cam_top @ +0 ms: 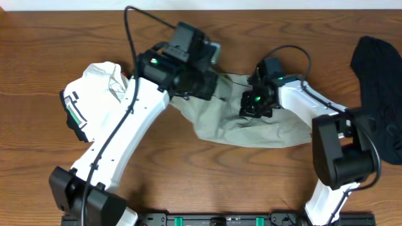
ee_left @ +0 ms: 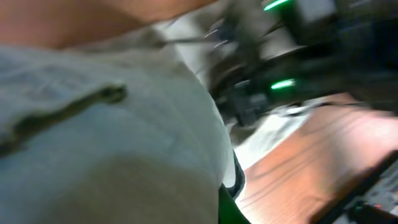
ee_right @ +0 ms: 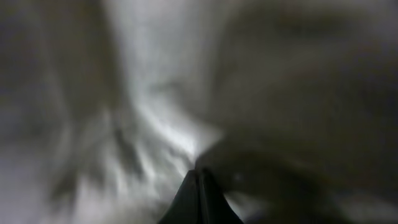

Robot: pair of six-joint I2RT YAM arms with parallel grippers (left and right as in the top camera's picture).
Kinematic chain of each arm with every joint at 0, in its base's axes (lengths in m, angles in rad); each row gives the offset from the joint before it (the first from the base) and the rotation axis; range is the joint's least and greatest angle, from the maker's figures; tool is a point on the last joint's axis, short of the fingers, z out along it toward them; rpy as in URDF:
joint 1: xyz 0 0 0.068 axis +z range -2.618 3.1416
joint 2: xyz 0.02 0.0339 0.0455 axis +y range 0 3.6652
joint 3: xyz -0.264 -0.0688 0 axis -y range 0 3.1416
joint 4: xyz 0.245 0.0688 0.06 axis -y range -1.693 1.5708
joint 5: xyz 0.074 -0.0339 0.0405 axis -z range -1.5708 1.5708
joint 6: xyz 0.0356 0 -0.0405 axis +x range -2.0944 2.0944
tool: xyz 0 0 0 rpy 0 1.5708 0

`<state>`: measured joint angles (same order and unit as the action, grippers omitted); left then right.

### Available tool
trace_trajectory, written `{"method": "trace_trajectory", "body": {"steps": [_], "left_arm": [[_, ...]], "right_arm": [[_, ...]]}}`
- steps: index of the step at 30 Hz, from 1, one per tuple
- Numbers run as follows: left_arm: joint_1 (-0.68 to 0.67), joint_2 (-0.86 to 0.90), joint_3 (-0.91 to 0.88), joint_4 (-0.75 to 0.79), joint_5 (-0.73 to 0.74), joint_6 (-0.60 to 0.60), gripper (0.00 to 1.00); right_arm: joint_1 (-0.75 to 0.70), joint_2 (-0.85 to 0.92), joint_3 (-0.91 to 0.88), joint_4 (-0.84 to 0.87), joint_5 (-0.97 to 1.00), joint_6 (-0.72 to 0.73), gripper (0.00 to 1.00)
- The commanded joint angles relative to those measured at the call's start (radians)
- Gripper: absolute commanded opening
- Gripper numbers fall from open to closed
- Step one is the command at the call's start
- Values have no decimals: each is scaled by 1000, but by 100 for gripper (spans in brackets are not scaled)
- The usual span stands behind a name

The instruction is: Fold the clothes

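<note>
The right gripper [ee_right: 199,186] has its fingers pressed together against the pale green garment [cam_top: 251,129]; blur hides whether they hold a fold. The garment lies crumpled, mostly on the table [cam_top: 188,182]. The left gripper [cam_top: 217,85] is at the garment's upper-left edge, but cloth blocks its camera, so I cannot tell its state. Left of the garment lies white clothing [cam_top: 100,81]; well right, black cloth [cam_top: 383,81].

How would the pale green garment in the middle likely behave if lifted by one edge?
Probably floppy: the pale green garment has soft wrinkles, so it should drape and sag. Likely light, since creases bunch toward the right fingers. It may drag rather than slide cleanly.
</note>
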<state>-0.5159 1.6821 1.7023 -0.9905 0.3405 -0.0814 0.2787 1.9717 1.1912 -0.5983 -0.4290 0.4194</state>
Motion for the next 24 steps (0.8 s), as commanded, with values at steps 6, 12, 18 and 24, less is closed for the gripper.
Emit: {"method": "trace_trajectory", "body": {"steps": [6,12,18,24], "left_arm": [[-28,-10,114,-55,-126,-35,6],[7,2,106,-109,-182,-30,11],[44,21,97,-151,-229,-28,59],[81,50,78,-206,-256,-52,71]], "right_arm": [[-8,33,-8,11,6,43,1],[-100,24,-8,-72,167,23,1],[-216,24,-8,-140,209,-52,1],[-266,24,-8,-174,227,-103,1]]}}
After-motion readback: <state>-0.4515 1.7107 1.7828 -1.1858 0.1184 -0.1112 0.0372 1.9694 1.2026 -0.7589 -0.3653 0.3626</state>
